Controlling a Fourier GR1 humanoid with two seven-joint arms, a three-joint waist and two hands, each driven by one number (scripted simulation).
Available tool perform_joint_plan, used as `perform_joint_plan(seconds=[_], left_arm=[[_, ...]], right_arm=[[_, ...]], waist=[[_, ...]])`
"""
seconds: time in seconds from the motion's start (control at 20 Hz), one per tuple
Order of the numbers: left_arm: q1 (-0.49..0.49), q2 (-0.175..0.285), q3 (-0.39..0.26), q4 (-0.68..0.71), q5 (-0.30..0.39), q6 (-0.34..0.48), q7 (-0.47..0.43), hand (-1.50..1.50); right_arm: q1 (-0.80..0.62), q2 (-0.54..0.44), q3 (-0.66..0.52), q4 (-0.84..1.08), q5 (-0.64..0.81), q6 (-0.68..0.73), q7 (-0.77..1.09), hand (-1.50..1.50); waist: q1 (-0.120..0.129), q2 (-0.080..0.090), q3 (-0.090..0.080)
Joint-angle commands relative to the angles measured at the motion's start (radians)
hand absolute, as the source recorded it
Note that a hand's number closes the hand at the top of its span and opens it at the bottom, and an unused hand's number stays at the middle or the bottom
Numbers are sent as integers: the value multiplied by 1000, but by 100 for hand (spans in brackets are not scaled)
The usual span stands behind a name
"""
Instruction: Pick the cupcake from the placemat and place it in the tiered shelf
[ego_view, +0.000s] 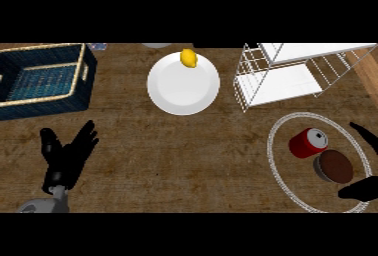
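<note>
Head view: the cupcake sits on the round placemat at near right, just beside a red can. The right robot hand is spread wide at the cupcake's right side, and the left robot hand rests open at near left. The tiered shelf is far right.

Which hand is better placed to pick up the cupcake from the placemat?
Right. The right hand is beside the cupcake on the placemat, with its fingers open near it. The left hand rests open at the view's near left, below the basket.
</note>
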Motion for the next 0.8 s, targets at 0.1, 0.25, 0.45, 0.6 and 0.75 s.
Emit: perform_joint_plan(seconds=[0.1,0.25,0.45,0.6,0.75], left_arm=[[-27,-11,26,-33,-31,-1,46,0],[18,-40,27,-39,-57,-17,34,0],[-35,-37,75,42,-49,-49,6,0],[-40,-36,93,67,-58,-79,-11,0],[0,-28,103,-57,-56,-62,69,0]], right_arm=[[0,76,-4,113,140,-54,-81,-150],[-20,112,-22,73,182,-31,-29,-150],[-62,134,-34,215,251,-96,-136,-150],[-83,155,-50,212,265,-95,-140,-150],[-66,166,-74,260,284,-123,-214,-150]], waist=[[1,0,0],[1,0,0],[1,1,0],[0,1,0],[2,0,0]])
